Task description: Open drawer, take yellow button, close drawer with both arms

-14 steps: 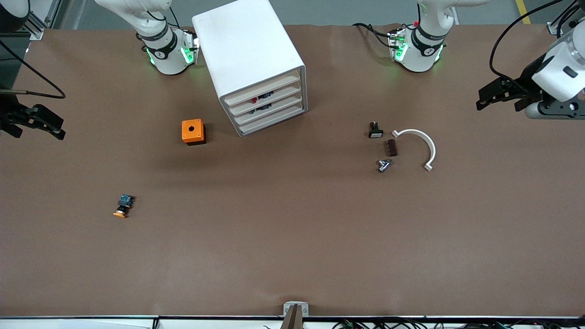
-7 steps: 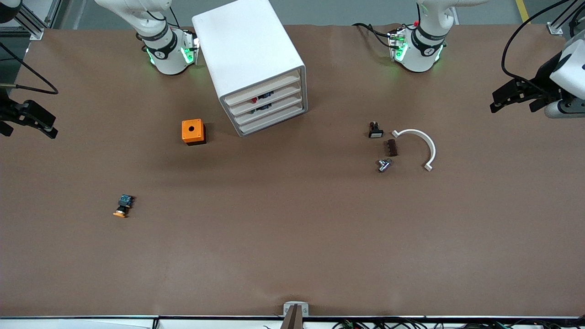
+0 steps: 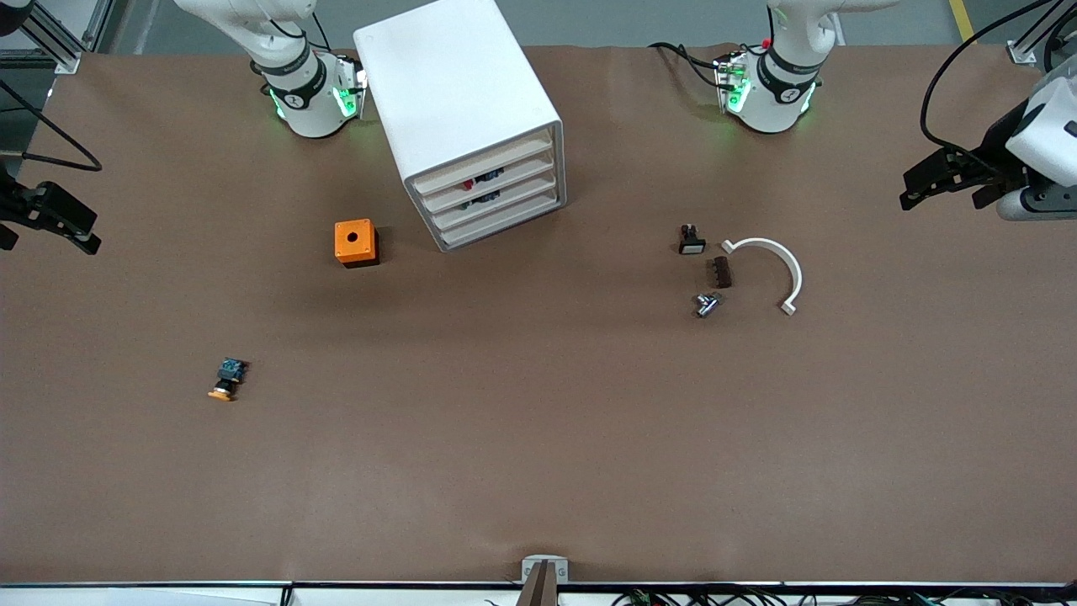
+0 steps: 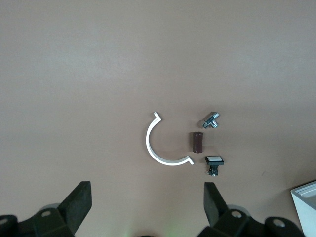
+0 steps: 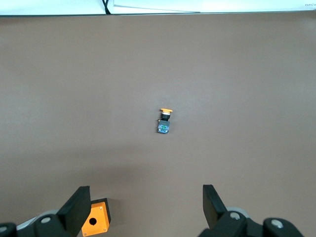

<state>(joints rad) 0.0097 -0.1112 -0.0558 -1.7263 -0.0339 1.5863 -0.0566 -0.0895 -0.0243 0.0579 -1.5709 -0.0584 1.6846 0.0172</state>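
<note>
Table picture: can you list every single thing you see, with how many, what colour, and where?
White boxy cabinet: one, white, between the two arm bases; all four trays shut.
Top drawer: one, white with pale see-through front, uppermost tray.
Orange cube with a hole: one, orange, beside the cabinet, toward the right arm's end.
Small push-button: one, orange-yellow cap, blue rear, nearer the front camera than the cube.
Black white-faced switch: one, toward the left arm's end.
Brown block: one, beside the switch.
Silver metal fitting: one, nearer the camera than the block.
White curved clip: one, beside the block.
Left end effector: black, open, empty, over its table end.
Right end effector: black, open, empty, over its table end.
</note>
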